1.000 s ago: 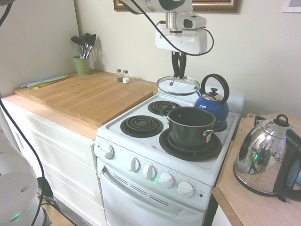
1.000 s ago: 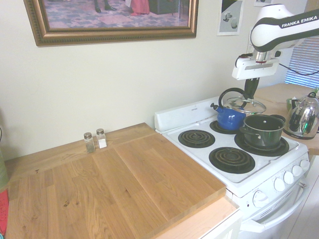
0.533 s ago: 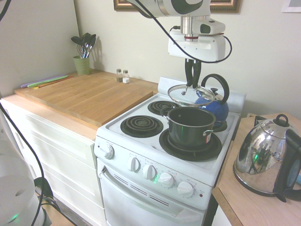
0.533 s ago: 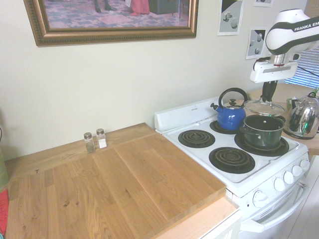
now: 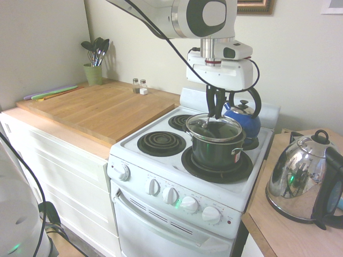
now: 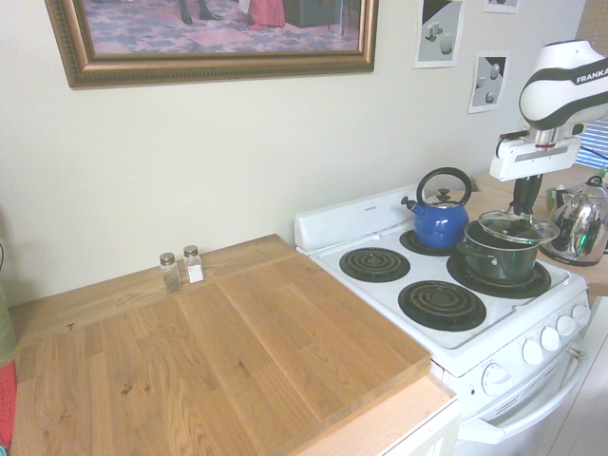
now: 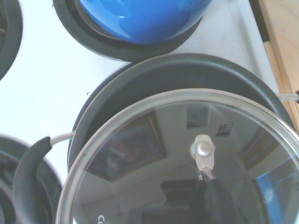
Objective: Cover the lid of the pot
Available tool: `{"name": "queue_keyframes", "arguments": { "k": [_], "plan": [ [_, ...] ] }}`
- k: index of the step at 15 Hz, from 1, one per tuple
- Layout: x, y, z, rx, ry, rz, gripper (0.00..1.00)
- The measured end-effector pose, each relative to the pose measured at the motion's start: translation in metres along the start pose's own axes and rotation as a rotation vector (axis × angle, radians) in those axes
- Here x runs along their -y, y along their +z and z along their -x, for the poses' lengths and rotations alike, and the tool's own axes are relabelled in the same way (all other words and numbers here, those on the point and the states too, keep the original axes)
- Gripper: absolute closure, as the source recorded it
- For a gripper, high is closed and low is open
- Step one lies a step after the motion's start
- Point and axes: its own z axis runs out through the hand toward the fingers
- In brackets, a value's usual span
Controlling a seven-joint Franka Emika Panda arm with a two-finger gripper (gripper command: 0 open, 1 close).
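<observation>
First exterior view: the clear glass lid [image 5: 214, 127] with its thin metal rim hangs tilted right above the dark pot [image 5: 217, 145], centre-right of frame. The gripper [image 5: 216, 111] points straight down, clamped on its handle.

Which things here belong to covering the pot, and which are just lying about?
Job:
- lid, held by the shut hand just above the pot
- pot, open, on the front burner

Lying about:
- blue kettle behind the pot
- chrome kettle on the side counter
- two shakers
- cup of utensils
- wooden board
</observation>
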Motion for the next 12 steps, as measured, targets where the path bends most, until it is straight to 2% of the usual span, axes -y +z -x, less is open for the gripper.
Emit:
{"name": "queue_keyframes", "arguments": {
  "k": [7, 12],
  "plan": [
    [0.015, 0.015, -0.002, -0.017, -0.009, 0.001, 1.00],
    [0.024, 0.009, -0.012, -0.040, -0.009, -0.010, 1.00]
  ]
}}
